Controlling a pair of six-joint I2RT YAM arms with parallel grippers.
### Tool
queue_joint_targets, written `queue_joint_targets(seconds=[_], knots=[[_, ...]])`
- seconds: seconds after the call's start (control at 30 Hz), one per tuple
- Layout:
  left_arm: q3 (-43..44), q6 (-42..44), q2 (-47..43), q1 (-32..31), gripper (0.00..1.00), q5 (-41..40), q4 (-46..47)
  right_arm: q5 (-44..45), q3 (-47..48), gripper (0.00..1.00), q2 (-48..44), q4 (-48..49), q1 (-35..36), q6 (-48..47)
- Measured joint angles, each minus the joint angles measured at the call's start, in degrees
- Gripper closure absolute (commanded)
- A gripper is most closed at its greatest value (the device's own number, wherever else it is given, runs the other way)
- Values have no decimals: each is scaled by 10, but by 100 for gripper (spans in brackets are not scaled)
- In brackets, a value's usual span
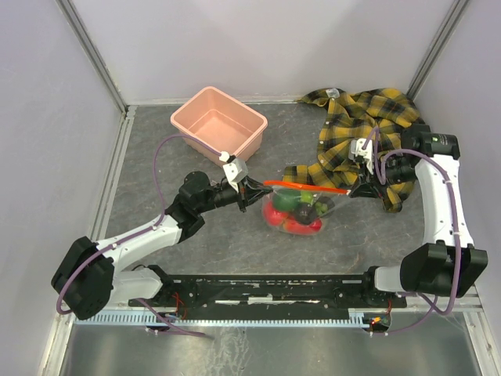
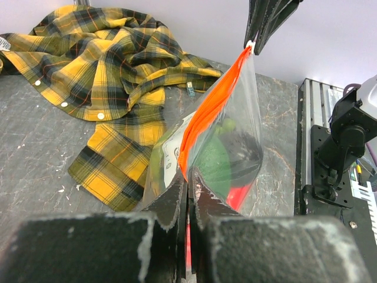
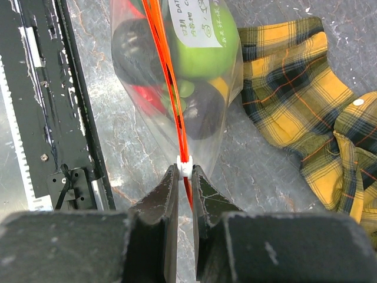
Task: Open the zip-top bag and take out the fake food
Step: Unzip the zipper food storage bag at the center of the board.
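Top external view: the zip-top bag [image 1: 301, 205] hangs at the centre of the table [image 1: 156, 164], stretched between the two arms. Its orange zip strip [image 1: 305, 186] forms the upper edge and runs almost level from left to right.

Left gripper [image 1: 257, 190]: fingers closed together on the left end of the zip strip. The left wrist view shows the strip [image 2: 212, 112] rising from between the pinched fingertips [image 2: 188, 180].

Right gripper [image 1: 354, 190]: clamped on the right end of the strip. In the right wrist view the fingertips [image 3: 184, 171] pinch the white slider [image 3: 185, 167] itself.

The fake food [image 1: 296, 215] is inside the bag, collected at the bottom: red pieces lowest, green and dark pieces above. A light green fruit [image 3: 206, 56] sits behind a white label [image 3: 197, 20]. Whether the bag bottom touches the table cannot be determined.

The pink tub [image 1: 235, 145] stands at far left of the bag, apart from it. The plaid shirt [image 1: 352, 125] lies crumpled at far right, beneath the right arm.
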Motion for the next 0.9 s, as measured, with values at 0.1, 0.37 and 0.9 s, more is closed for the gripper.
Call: queue_joint_targets(seconds=[0.1, 0.37, 0.9], knots=[[0, 0, 0, 0, 97, 0, 0, 0, 0, 98, 2, -6, -6, -7], [0, 0, 3, 0, 97, 0, 0, 2, 2, 98, 7, -15, -24, -24], [2, 11, 29, 5, 97, 4, 0, 6, 3, 98, 23, -16, -55, -53]])
